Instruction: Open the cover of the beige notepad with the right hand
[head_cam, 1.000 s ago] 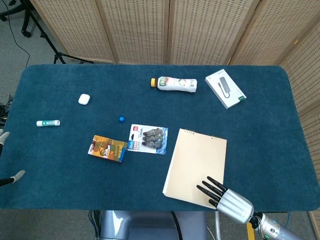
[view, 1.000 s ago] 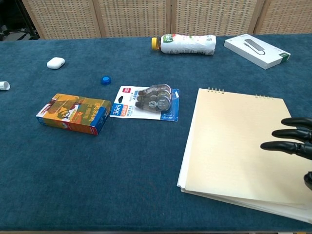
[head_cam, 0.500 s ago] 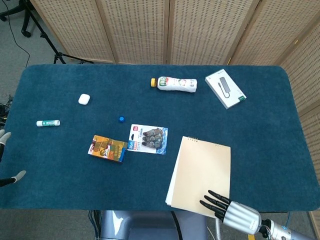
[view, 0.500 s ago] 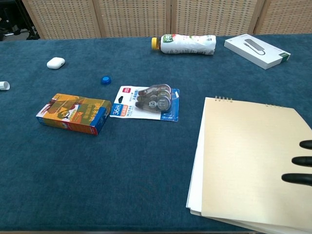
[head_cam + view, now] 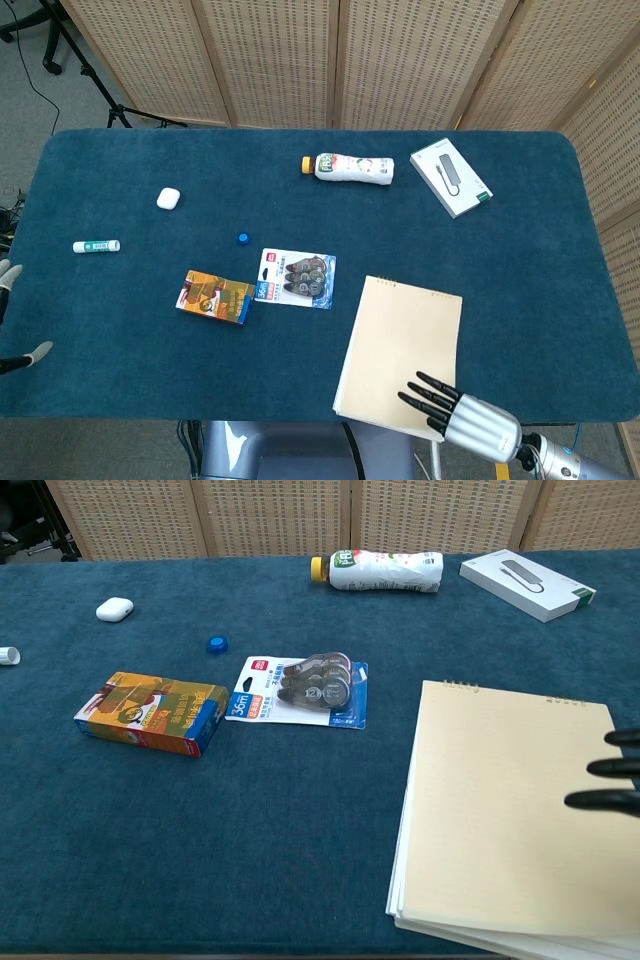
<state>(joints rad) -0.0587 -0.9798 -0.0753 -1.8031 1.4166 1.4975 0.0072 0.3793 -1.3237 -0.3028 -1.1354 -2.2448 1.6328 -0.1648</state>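
Observation:
The beige spiral notepad lies closed on the blue table near the front edge, right of centre, its binding at the far side. In the chest view the notepad shows its pages slightly fanned along the near edge. My right hand reaches in from the front edge, its dark fingers straight, spread and lying over the cover's near right corner. The chest view shows this right hand only as fingertips over the cover's right side; the thumb is hidden. My left hand shows at the far left edge, fingers apart and holding nothing.
A correction tape pack and an orange box lie left of the notepad. Farther back are a blue cap, a lying bottle, a white box, an earbud case and a glue stick.
The notepad slid toward the front edge and slightly right under my right hand. In the last half second the fingers moved a little farther onto the cover.

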